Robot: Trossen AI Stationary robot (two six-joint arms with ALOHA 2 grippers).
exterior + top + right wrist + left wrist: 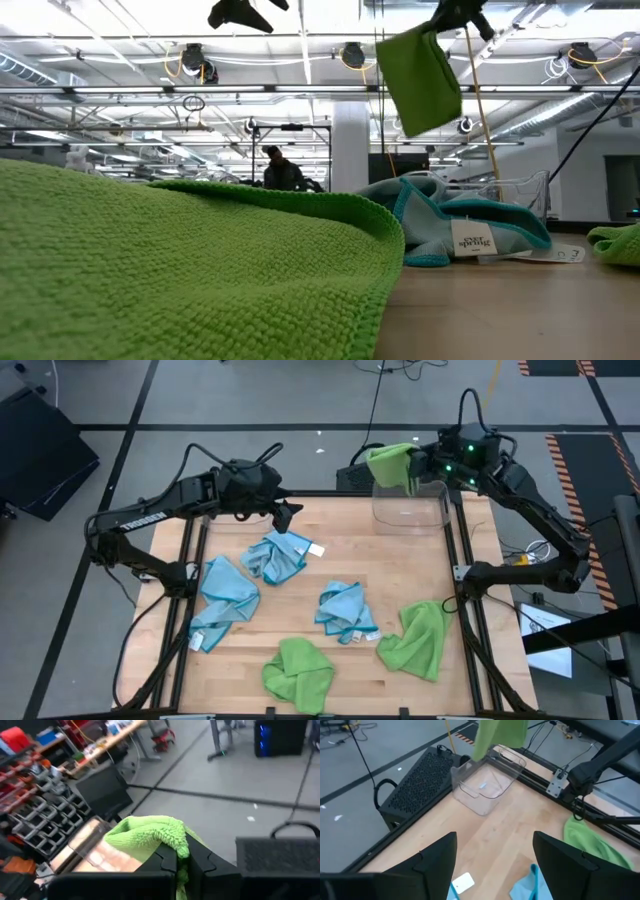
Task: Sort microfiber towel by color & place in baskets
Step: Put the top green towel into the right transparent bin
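A wooden table (330, 565) with a black frame stands on a grey floor (300, 400) marked with tape lines. A black perforated box (415, 780) sits on the floor just beside the table's far edge. Cables (385, 380) run across the floor beyond it. Orange-and-black hazard tape (585, 455) marks the floor at the right. In the low view, a person (280, 172) is visible in the background under ceiling rails with lamps (352, 55). Shelves with red bins (20, 750) line the room.

Two matte-black jointed arms with looping black cables, white lettering, and green lights glowing on one wrist.
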